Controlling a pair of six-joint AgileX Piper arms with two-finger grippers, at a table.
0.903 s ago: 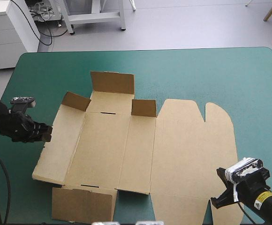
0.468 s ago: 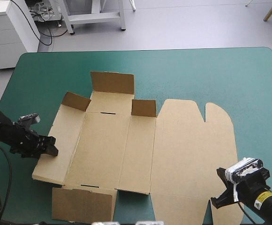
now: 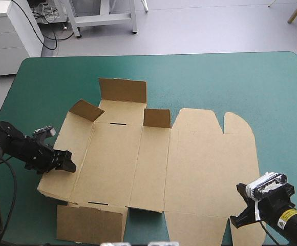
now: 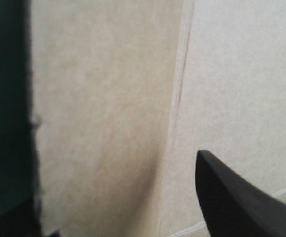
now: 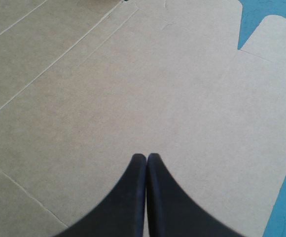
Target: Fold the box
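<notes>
The brown box (image 3: 153, 159) lies mostly flat in the middle of the teal-green table, with its far flaps (image 3: 122, 90) raised. My left gripper (image 3: 66, 163) is over the box's left wall panel (image 3: 69, 148), whose outer edge sits a little off the cover. In the left wrist view the gripper (image 4: 116, 187) stands open, its fingers (image 4: 241, 197) apart on either side of the board's edge. My right gripper (image 3: 236, 219) is shut at the front right corner of the lid panel. In the right wrist view its fingers meet in one arch (image 5: 146, 155) over flat board (image 5: 133, 89).
Bare teal-green cover (image 3: 215, 77) runs along the far side and the right of the table. A loose front flap (image 3: 89, 223) of the box lies near the front edge. White drawers (image 3: 10, 31) stand beyond the far left corner.
My left gripper has moved toward the front and right, from beside the box's left edge onto the left wall panel. That panel has shifted slightly. The right arm has not moved.
</notes>
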